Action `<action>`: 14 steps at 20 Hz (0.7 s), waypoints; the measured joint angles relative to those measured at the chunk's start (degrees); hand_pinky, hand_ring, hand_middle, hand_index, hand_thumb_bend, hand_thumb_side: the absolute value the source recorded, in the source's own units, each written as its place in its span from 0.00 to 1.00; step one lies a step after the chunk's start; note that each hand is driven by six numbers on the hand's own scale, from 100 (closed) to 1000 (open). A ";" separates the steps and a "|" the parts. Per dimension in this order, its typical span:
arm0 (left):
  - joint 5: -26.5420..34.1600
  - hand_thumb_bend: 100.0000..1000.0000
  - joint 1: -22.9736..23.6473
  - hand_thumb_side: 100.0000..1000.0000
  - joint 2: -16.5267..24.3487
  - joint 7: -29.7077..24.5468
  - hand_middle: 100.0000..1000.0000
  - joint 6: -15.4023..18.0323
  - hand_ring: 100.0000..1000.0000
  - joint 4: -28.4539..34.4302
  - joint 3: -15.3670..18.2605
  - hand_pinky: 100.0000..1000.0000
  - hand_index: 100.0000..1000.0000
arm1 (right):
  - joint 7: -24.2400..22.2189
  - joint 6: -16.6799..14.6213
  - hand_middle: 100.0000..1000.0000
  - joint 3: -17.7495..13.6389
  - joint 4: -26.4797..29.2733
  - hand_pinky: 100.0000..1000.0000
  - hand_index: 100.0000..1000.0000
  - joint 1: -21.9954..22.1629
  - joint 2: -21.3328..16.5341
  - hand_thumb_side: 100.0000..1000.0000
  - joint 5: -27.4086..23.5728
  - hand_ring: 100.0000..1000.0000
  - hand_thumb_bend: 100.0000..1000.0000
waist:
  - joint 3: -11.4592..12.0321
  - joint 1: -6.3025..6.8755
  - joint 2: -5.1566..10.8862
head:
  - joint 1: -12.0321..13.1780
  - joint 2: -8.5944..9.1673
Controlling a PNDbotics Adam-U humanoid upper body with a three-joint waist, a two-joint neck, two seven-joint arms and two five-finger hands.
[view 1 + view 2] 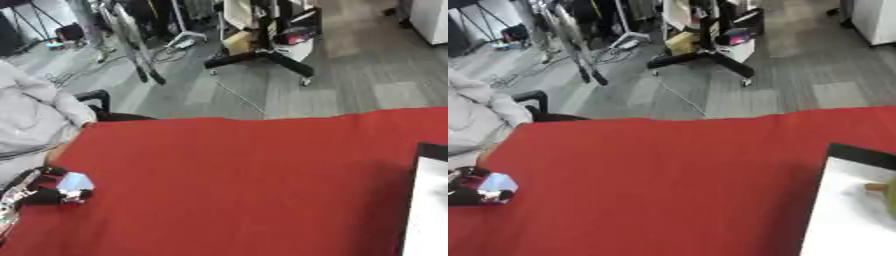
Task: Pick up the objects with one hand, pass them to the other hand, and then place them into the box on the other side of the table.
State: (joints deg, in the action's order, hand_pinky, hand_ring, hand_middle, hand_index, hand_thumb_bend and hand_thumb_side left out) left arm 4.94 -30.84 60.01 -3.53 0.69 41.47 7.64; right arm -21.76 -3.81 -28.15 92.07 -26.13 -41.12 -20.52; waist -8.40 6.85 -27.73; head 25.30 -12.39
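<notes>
left eye view: left hand point(39, 192) fingers curled round pale blue object point(75, 181).

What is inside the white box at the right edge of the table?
The box, seen best in the right eye view, shows a mostly bare white floor with one yellow-green thing at the picture's edge. The rest of the box is cut off, so more may lie there.

A grey garment point(31, 112) is seen beside the red tablecloth point(236, 185); black stands point(262, 55) are seen on the grey floor point(367, 75) beyond.
</notes>
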 measured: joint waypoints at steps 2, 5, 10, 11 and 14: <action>0.52 0.86 0.14 0.21 0.00 0.44 0.78 -0.04 0.86 -0.03 0.00 0.85 0.79 | -0.14 -0.14 0.96 -0.01 -0.24 1.00 0.98 0.00 0.00 0.10 0.08 0.93 0.00 | 0.00 0.00 -0.14 | -0.15 -0.02; 1.29 0.85 0.25 0.21 0.00 0.75 0.78 -0.31 0.86 -0.34 0.00 0.85 0.79 | -0.39 -0.39 0.96 -0.02 -0.31 1.00 0.98 0.01 0.00 0.11 0.16 0.93 0.00 | -0.13 0.00 -0.67 | -0.54 -0.12; 2.12 0.84 0.57 0.20 0.00 0.91 0.78 -0.64 0.85 -1.04 -0.04 0.84 0.80 | -0.79 -0.79 0.97 -0.25 -0.61 1.00 0.98 0.01 0.00 0.11 0.55 0.93 0.00 | -0.42 0.02 -0.76 | -0.86 -0.20; 2.13 0.83 0.57 0.20 0.00 0.98 0.78 -0.76 0.85 -1.14 -0.04 0.83 0.80 | -0.85 -0.85 0.97 -0.31 -0.61 1.00 0.98 0.01 0.00 0.11 0.58 0.93 0.00 | -0.44 0.02 -0.90 | -0.97 -0.30; 2.14 0.78 0.61 0.18 -0.02 1.38 0.76 -1.18 0.81 -1.65 -0.06 0.80 0.80 | -1.03 -0.94 0.97 -0.32 -0.63 1.00 0.98 0.00 0.05 0.12 0.63 0.93 0.00 | -0.62 0.02 -1.43 | -1.19 -0.42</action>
State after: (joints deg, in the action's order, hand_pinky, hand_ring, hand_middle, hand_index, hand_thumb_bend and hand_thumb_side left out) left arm 7.08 -30.23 59.99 -2.14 -0.49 39.82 7.58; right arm -22.79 -4.75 -28.47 91.44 -26.13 -41.08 -19.89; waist -9.02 6.86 -29.16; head 24.11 -12.81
